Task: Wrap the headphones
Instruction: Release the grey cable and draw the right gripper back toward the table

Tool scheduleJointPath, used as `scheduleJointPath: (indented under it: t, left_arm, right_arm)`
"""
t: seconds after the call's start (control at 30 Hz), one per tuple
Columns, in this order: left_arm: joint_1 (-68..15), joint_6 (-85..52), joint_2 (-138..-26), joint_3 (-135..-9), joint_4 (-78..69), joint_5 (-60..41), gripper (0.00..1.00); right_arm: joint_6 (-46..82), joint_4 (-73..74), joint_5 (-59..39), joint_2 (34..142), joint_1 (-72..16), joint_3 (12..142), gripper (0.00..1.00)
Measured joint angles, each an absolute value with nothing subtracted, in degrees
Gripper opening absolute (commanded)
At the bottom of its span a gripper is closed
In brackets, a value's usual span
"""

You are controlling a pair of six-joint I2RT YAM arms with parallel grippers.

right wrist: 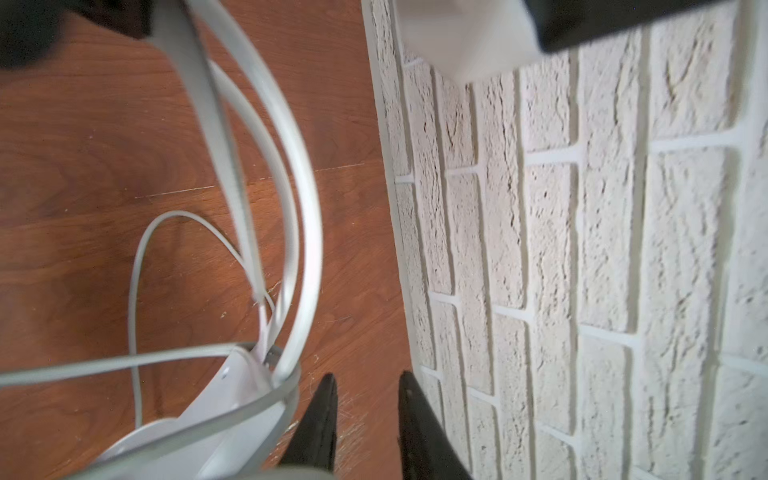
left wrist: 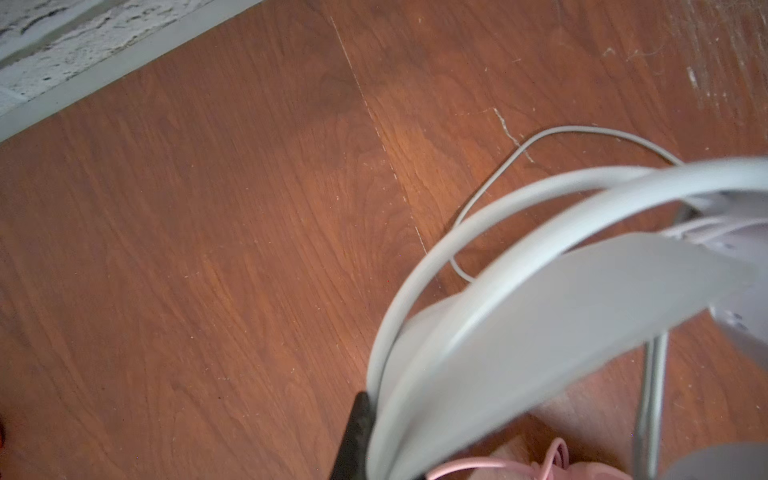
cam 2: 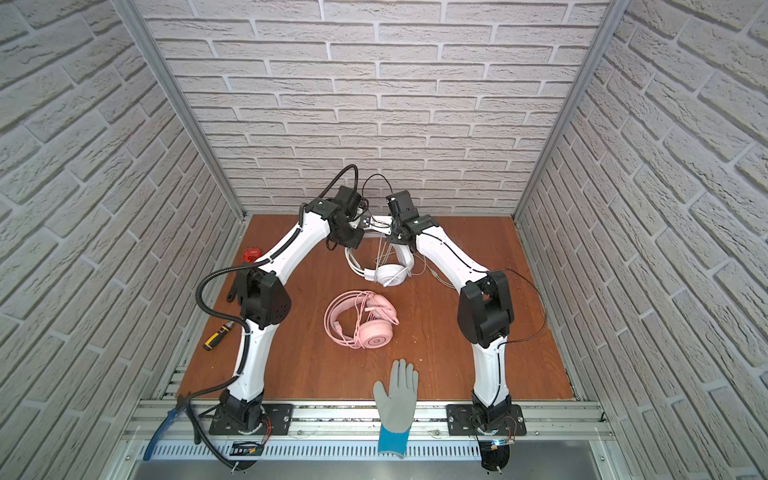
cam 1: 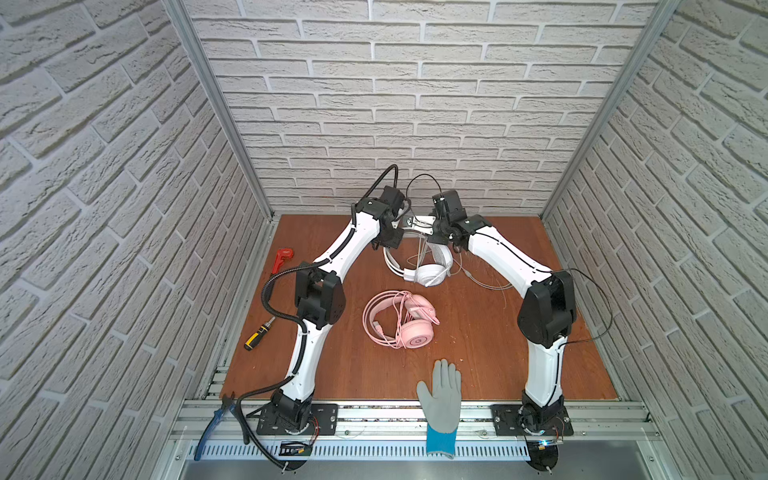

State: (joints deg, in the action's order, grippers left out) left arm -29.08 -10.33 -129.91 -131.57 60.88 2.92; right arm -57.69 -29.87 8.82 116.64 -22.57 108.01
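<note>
While the left gripper [cam 1: 397, 233] is clamped shut on the band of the white headset [cam 1: 430, 274], holding it up near the back wall [cam 1: 415, 145], the right gripper [right wrist: 368, 376] hangs just beside it. Its jaws are a little apart with nothing between them. The pink headset [cam 1: 415, 332] lies mid-table with its cord bundled on it and looks done. The white cable [cam 1: 486, 283] trails loose on the table [cam 1: 332, 374]. Likely step: the next turn of cable. The right gripper should take the cable close to the earcup, not the far end, and lead it around the band under light tension. The left should hold steady. Mind the wall behind.
</note>
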Motion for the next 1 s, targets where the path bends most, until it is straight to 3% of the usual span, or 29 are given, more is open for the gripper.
scheduleJointPath:
  t: [0.63,1.0]
  left_arm:
    - [-29.1,-6.1,-124.6,-122.0,54.8,-1.5,0.00]
    - [-28.9,-6.2,-120.1,-118.3,48.7,-7.4,0.00]
  right_arm:
    - [-32.4,-39.6,-3.5,122.6,-13.2,114.8,0.35]
    - [-14.8,-29.0,-14.8,122.5,-8.9,101.4,0.38]
